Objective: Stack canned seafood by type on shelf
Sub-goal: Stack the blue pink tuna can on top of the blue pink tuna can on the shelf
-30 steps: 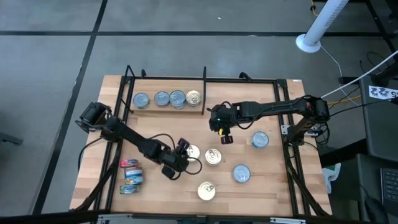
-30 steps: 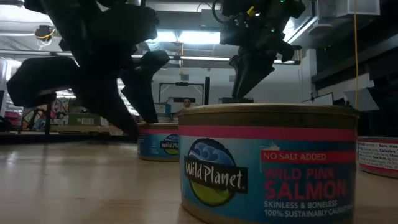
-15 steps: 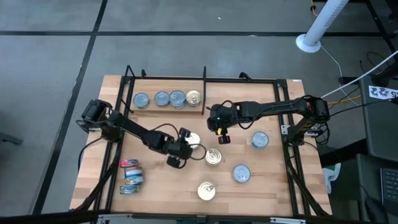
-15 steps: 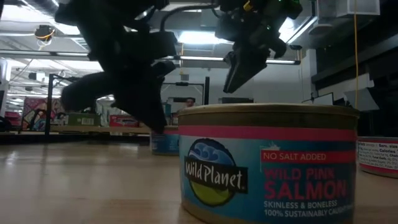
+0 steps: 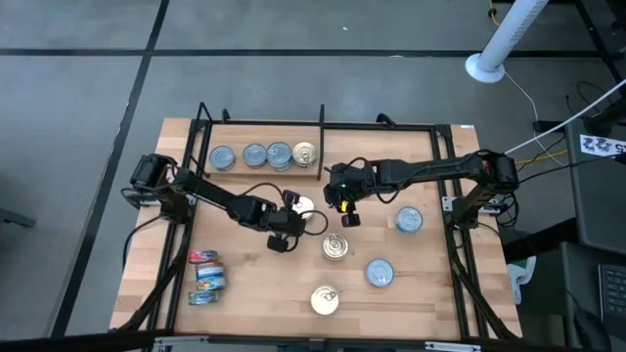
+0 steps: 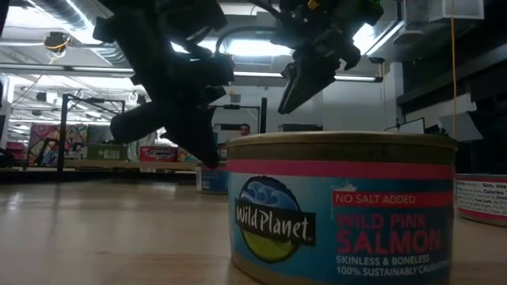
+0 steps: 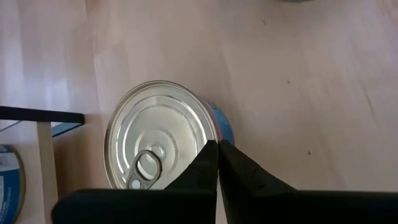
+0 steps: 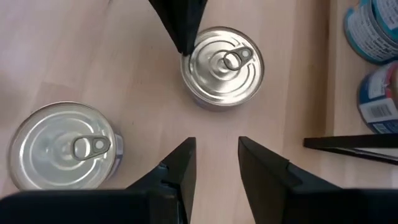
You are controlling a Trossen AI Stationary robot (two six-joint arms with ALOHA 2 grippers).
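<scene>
- Your left gripper [image 7: 217, 163] is pressed together, holding nothing, its tip right next to a silver-top tin [image 7: 163, 135] on the board [image 5: 254, 293].
- Your right gripper [image 8: 216, 163] is spread a little, over bare wood near that tin.

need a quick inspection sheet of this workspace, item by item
surface: light wooden shelf board edged by a thin black frame
job's things: four round tins in a row in the back compartment; three red-and-blue labelled tins front left; silver pull-tab tins and silver-blue tins loose
clutter: nothing seen
grippers: left hand shut, empty, beside a pull-tab tin; right hand open, empty, above the board
cables: white cable on the floor at right
surroundings: grey floor, white pole base
</scene>
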